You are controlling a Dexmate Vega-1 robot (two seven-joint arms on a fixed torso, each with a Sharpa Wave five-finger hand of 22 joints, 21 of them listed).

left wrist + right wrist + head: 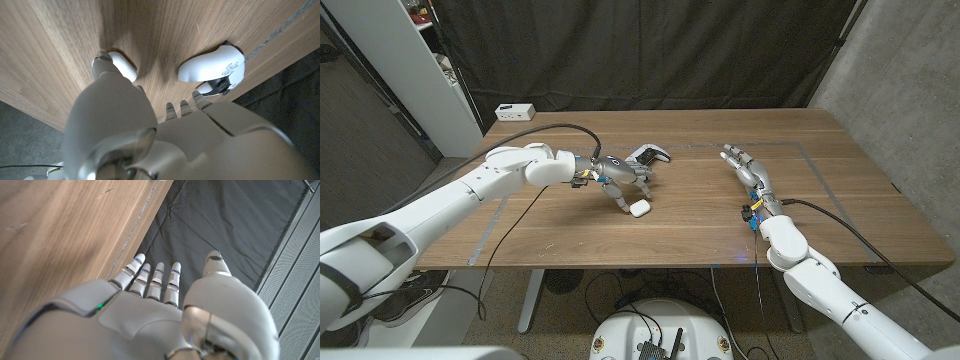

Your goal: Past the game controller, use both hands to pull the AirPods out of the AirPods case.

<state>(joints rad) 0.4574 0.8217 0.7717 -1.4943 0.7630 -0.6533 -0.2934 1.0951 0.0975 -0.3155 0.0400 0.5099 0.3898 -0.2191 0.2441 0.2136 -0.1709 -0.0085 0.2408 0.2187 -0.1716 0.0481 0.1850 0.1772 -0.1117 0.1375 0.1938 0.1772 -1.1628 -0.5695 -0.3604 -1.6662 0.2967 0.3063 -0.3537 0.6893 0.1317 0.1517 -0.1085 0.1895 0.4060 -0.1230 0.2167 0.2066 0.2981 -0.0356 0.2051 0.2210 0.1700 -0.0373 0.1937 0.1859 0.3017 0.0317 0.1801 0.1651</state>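
Observation:
The white AirPods case (640,209) lies closed on the wooden table, just in front of the white game controller (650,155). My left hand (620,178) hovers between the two, and one digit reaches down to touch the case. In the left wrist view the thumb tip (102,57) sits against the end of the case (124,66), while the other fingers (185,106) point toward the controller (215,67) without grasping anything. My right hand (745,168) is to the right of the case, well apart from it, with its fingers (155,277) straight and spread, holding nothing.
A small white box (515,111) stands at the table's back left corner. Thin tape lines (820,170) mark a rectangle on the tabletop (700,215). A black curtain (225,220) hangs behind the table, and a shelf unit (420,60) stands at the far left.

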